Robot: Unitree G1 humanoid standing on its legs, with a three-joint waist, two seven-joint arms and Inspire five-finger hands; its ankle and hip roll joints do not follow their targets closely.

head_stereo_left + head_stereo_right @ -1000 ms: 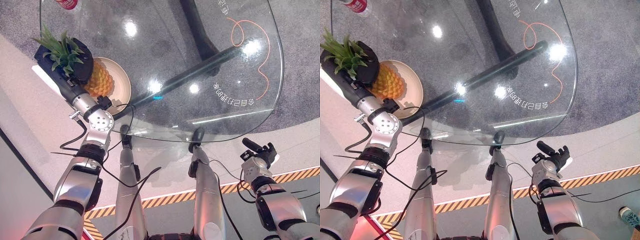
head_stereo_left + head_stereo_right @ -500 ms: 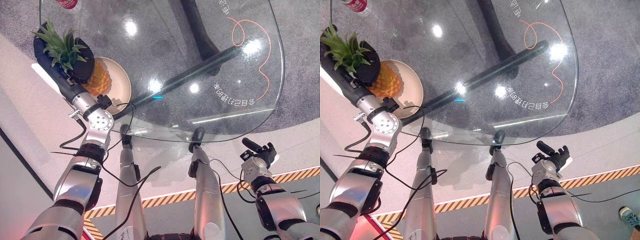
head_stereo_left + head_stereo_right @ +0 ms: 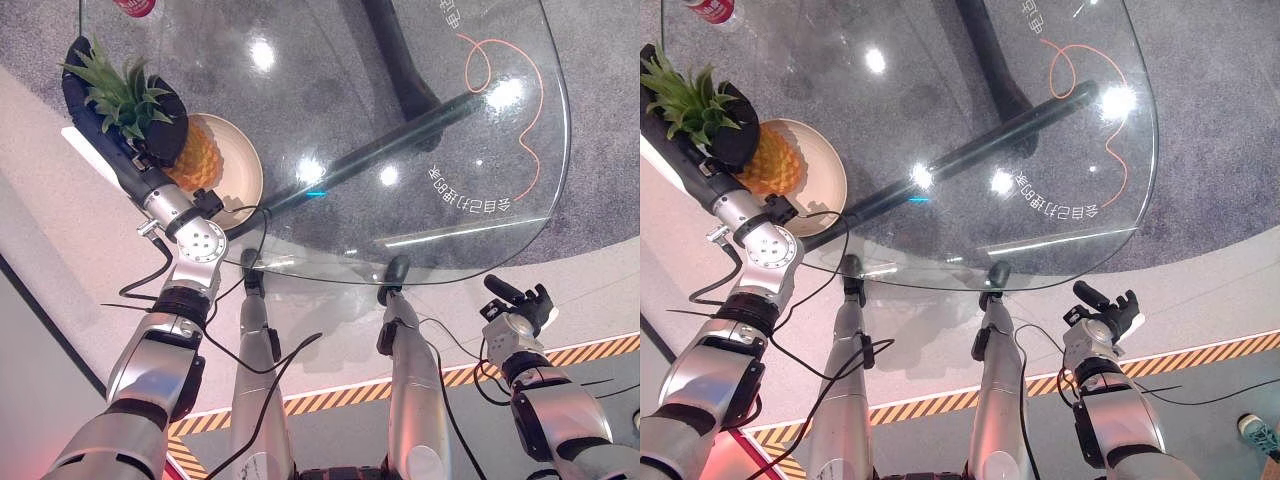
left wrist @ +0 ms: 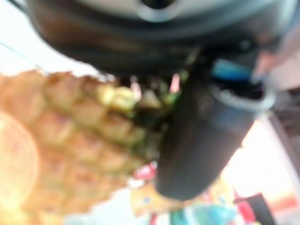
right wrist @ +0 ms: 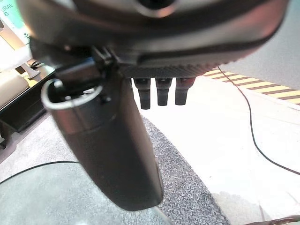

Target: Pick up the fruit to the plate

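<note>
A pineapple [image 3: 190, 158] with a yellow-orange bumpy skin and a crown of green spiky leaves is seen on a round beige plate [image 3: 240, 165]. The pineapple is tilted, with its leaves pointing away from the plate, toward the table's edge. The plate is set flat near the left edge of the glass table [image 3: 350, 120], close to its near left corner.

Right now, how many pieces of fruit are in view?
1. A pineapple, with the left hand open around its leafy crown, stands on the cream plate at the glass table's left edge. Others could be hidden behind the hand.
</note>
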